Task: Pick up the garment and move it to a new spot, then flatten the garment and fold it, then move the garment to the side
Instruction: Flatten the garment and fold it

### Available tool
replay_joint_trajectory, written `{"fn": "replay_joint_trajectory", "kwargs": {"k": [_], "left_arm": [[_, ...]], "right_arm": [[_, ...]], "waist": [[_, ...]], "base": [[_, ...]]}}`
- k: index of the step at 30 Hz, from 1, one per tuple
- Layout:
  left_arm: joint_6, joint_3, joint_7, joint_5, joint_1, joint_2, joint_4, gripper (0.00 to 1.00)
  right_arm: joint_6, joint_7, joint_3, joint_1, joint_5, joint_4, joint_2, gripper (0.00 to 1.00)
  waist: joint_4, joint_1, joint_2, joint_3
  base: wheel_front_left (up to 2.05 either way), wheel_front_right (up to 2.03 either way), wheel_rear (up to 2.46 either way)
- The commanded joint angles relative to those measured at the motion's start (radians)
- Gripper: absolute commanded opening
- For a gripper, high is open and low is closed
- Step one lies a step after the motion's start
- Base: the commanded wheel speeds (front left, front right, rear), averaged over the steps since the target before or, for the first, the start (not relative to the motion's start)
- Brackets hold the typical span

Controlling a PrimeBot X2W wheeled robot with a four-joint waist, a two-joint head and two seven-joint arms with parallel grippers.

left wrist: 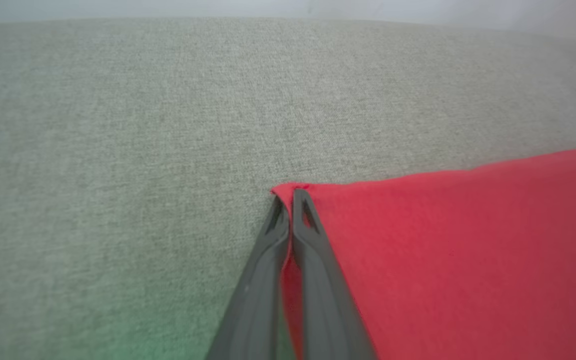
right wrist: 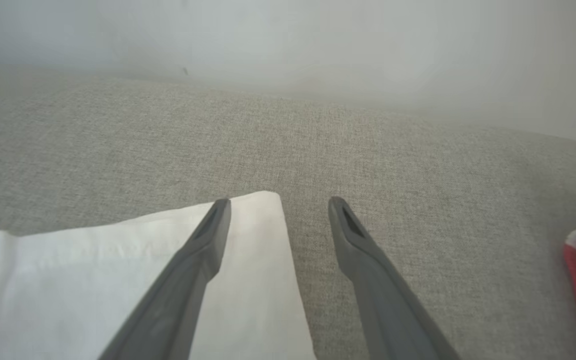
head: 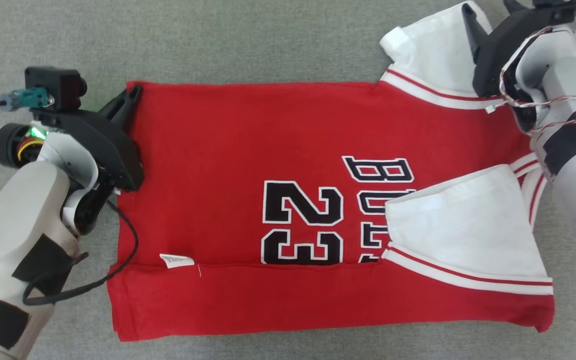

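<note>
- On the desk (head: 268,40), head view: the garment (head: 228,150), a red jersey numbered 23 with white sleeves, lies spread sideways, hem toward the robot's left. Its near long edge is turned over in a band. The left gripper (head: 132,96) sits at the far hem corner, and the right gripper (head: 488,9) at the far white sleeve (head: 433,50).
- Left wrist view: the fingers of the left gripper (left wrist: 291,196) are pressed together, clamped on the red corner of the garment (left wrist: 468,260), with cloth pinched between them.
- Right wrist view: the fingers of the right gripper (right wrist: 278,201) stand wide apart, one above the sleeve (right wrist: 68,290), the other above bare desk (right wrist: 418,165). They hold nothing; whether they touch the cloth cannot be told.
- Handling, as judged: the garment is a light, soft, limp knit that will sag and drag between holds. It is best taken at corners and hems, both far corners together, so the edge travels evenly. The loose sleeve may slip or unfold.
</note>
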Motion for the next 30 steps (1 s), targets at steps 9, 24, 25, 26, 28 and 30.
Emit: {"fn": "replay_joint_trajectory", "kwargs": {"k": [9, 24, 25, 26, 28, 30], "left_arm": [[0.001, -0.058, -0.07, -0.014, -0.037, 0.004, -0.047, 0.0], [0.001, -0.076, -0.131, -0.032, -0.032, 0.026, -0.011, 0.0], [0.002, -0.076, -0.134, -0.033, -0.028, 0.028, -0.005, 0.0], [0.002, -0.078, -0.137, -0.036, -0.023, 0.029, -0.002, 0.0], [0.002, -0.078, -0.143, -0.042, -0.017, 0.037, 0.004, 0.0], [0.002, -0.078, -0.146, -0.046, -0.008, 0.041, 0.012, 0.0]], "right_arm": [[-0.003, 0.115, -0.008, -0.041, -0.009, 0.035, -0.019, 1.0], [-0.003, 0.048, -0.01, -0.067, -0.007, 0.012, 0.003, 0.0], [-0.003, 0.033, -0.01, -0.056, 0.001, 0.005, 0.002, 0.0], [-0.003, 0.015, -0.009, -0.046, 0.01, -0.005, 0.001, 0.0], [-0.003, -0.009, 0.005, -0.017, 0.028, -0.031, 0.001, 0.0], [-0.003, -0.038, 0.026, 0.014, 0.043, -0.068, -0.009, 0.0]], "waist": [[0.036, 0.0, -0.0001, 0.039], [-0.011, 0.0, -0.0001, -0.007], [-0.016, 0.0, -0.0001, -0.015], [-0.021, 0.0, -0.0001, -0.023], [-0.034, 0.0, -0.0001, -0.038], [-0.046, 0.0, -0.0001, -0.051]], "base": [[0.0, 0.0, 0.0], [0.0, 0.0, 0.0], [0.0, 0.0, 0.0], [0.0, 0.0, 0.0], [0.0, 0.0, 0.0], [0.0, 0.0, 0.0]]}}
